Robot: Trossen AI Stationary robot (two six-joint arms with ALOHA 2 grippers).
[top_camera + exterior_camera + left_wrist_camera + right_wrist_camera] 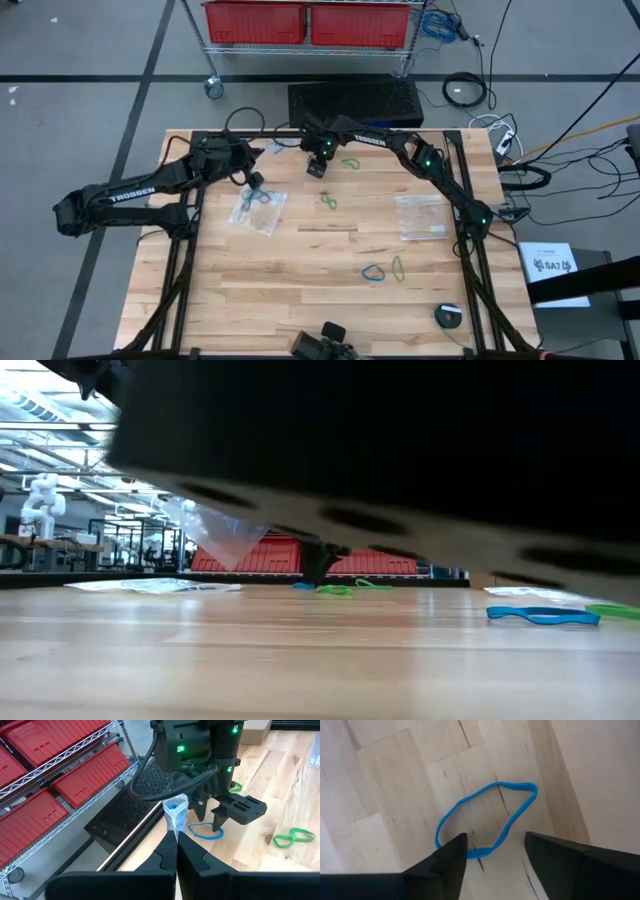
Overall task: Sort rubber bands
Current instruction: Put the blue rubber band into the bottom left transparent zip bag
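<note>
A blue rubber band [487, 817] lies flat on the wood near the table's far edge. My right gripper [495, 847] points down over it, open, with one finger on each side of the band's nearer end [205, 831]. More rubber bands lie loose: green ones [350, 162] [328, 201] [398, 268] and a blue one [373, 272]. My left gripper [177, 836] is at the far left, shut on a clear plastic bag [258, 210] that has blue bands inside. My left gripper pinches an edge of the clear bag [176, 822] between its two fingertips; the bunched film sticks out past them. The fingers come from the table's left, slanting slightly down. That edge is lifted [225, 530], and the bag's lower part hangs clear of the table. My right gripper: I cannot tell whether its fingertips touch the blue band.
A second clear bag [420, 215] lies flat at the right. A round dark object [449, 315] sits near the front right corner. A black box [355, 100] and a wire cart with red bins [305, 22] stand beyond the far edge.
</note>
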